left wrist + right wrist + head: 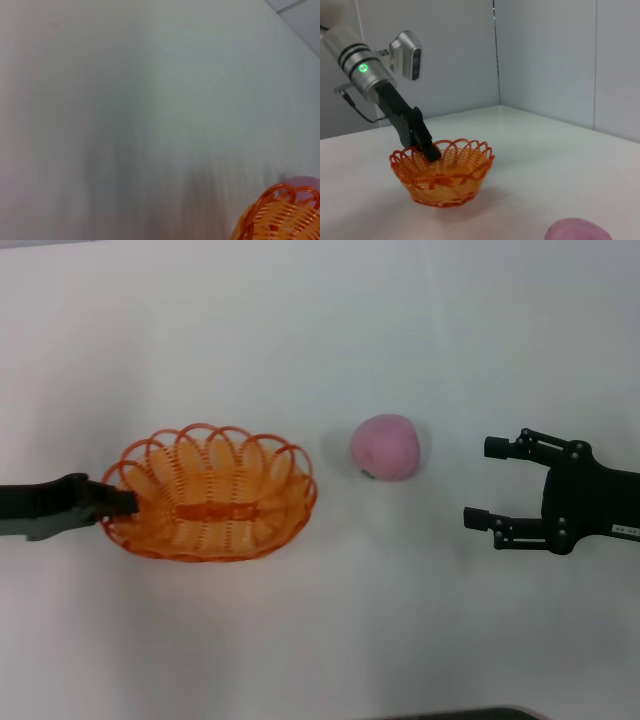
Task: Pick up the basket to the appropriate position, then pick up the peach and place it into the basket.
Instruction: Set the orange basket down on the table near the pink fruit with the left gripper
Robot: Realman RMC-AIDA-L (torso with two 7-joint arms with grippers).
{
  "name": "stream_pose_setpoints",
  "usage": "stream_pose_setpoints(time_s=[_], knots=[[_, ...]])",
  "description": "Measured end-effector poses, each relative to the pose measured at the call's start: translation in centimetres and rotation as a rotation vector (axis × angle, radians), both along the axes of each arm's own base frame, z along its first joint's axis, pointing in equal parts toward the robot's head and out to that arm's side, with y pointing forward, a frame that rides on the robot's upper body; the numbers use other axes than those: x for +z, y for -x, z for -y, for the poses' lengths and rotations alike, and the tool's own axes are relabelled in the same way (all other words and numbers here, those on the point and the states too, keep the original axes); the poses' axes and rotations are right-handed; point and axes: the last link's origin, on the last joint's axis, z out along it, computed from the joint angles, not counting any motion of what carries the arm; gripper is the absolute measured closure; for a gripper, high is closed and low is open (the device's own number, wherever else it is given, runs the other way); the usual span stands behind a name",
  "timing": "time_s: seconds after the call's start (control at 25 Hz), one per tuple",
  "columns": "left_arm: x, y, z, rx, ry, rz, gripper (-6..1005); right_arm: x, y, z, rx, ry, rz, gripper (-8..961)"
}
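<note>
1. Your left gripper (125, 502) sits at the far left of the head view, reaching in from that edge. Its dark fingertips are pressed together on the scalloped rim at the left end of the basket (210, 492). The right wrist view confirms this: the left gripper (429, 150) slopes down from its silver wrist and pinches the rim loops there.

2. The basket stands upright on the white table (320, 330), left of centre in the head view. It is orange looped plastic, and nothing lies inside it. In the right wrist view the basket (442, 172) rests flat on its base. The left wrist view shows only a corner of the basket (280, 215), with a pink sliver of the peach (306, 182) behind it.

3. The peach (385, 447) lies on the table just right of the basket, apart from it, with bare table between them. A small dark spot shows at its lower left edge. The right wrist view catches only the top of the peach (577, 230).

4. Your right gripper (487, 483) is at the right side of the head view, well apart from the peach. Its fingers are spread wide, pointing toward the peach and holding nothing.
</note>
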Motion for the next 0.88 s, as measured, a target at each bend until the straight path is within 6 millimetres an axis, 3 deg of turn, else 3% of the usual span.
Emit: stream_pose_setpoints(time_s=[0.88], knots=[[-4.0,-0.6,0.5,-0.025,-0.024,-0.024,930,0.0,0.3,-0.3,0.002,-0.017,-0.005,28]])
